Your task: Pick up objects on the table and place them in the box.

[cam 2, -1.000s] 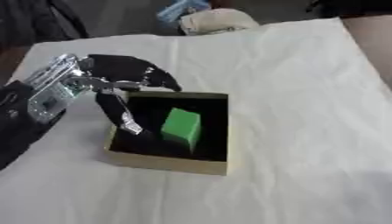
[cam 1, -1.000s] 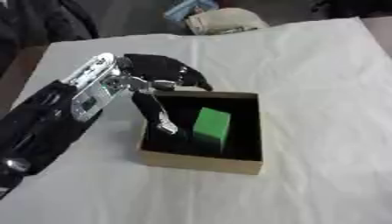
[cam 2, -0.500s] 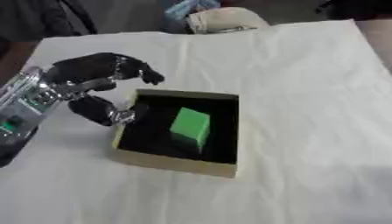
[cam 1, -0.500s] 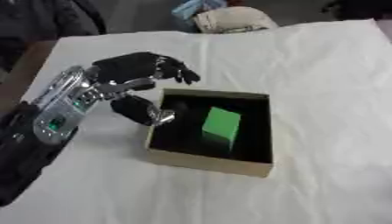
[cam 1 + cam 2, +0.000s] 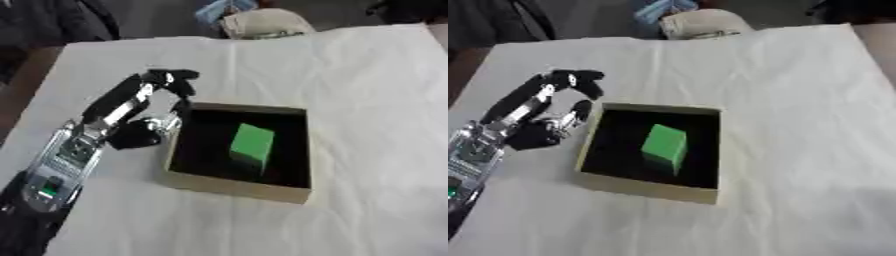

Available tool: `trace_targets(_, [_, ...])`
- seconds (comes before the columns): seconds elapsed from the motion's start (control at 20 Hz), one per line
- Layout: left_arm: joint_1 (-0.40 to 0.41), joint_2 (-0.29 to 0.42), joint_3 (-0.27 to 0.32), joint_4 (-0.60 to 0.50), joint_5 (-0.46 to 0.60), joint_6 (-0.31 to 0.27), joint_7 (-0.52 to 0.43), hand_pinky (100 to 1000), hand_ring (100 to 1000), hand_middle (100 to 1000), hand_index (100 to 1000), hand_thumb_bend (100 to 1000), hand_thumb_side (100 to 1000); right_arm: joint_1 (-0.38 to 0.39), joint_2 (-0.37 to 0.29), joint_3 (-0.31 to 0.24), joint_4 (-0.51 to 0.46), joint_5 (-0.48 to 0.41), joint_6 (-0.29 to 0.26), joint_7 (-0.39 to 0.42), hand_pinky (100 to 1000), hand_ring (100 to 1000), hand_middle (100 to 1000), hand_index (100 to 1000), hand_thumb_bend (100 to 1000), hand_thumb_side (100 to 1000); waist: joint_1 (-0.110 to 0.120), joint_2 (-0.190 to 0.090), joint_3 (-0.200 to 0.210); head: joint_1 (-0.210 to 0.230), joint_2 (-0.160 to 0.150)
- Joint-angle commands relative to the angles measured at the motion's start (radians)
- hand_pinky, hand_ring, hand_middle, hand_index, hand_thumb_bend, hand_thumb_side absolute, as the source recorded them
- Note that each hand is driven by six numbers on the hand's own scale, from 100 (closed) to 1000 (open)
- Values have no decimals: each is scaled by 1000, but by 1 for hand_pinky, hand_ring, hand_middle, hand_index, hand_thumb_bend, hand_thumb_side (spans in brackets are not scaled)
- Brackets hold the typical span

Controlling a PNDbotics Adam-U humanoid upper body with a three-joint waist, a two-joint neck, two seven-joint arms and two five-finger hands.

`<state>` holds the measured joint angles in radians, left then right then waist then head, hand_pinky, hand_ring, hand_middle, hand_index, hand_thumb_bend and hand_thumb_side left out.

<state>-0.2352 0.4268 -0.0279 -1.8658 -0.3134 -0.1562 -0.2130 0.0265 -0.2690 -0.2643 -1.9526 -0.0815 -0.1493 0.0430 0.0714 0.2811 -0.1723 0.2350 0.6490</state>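
Observation:
A green block lies inside the shallow cardboard box, whose inside is black, in the middle of the white-covered table. My left hand hovers just left of the box's left wall, outside it, with its fingers relaxed and nothing in them. Its fingertips point toward the box's far left corner. My right hand does not show in either view.
A white cloth covers the table, with open cloth to the right of and in front of the box. A beige bundle and a blue item lie past the table's far edge. Dark fabric fills the far left corner.
My left hand has drawn back leftward from over the box's left part to outside its left wall. The green block stays in the box. The camera view shifted slightly.

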Motion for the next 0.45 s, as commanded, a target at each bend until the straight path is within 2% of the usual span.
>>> trace_targets(0.05, [18, -27, 25, 8, 60, 8, 59, 750, 668, 641, 921, 100, 827, -5, -13, -1, -19, 5, -3, 3, 812, 880, 781, 892, 100, 643, -7, -14, -4, 0, -2])
trace_targets(0.3, [46, -43, 17, 49, 150, -1, 144, 750, 668, 641, 922, 100, 829, -3, -11, -2, -19, 9, -3, 0, 812, 881, 781, 892, 100, 644, -9, -14, 2, 2, 0])
trace_targets(0.45, [49, -56, 18, 68, 183, -1, 158, 749, 666, 636, 920, 100, 829, -5, -12, -1, -20, 9, -3, 2, 812, 880, 781, 892, 100, 642, -9, -15, 1, 0, 3])
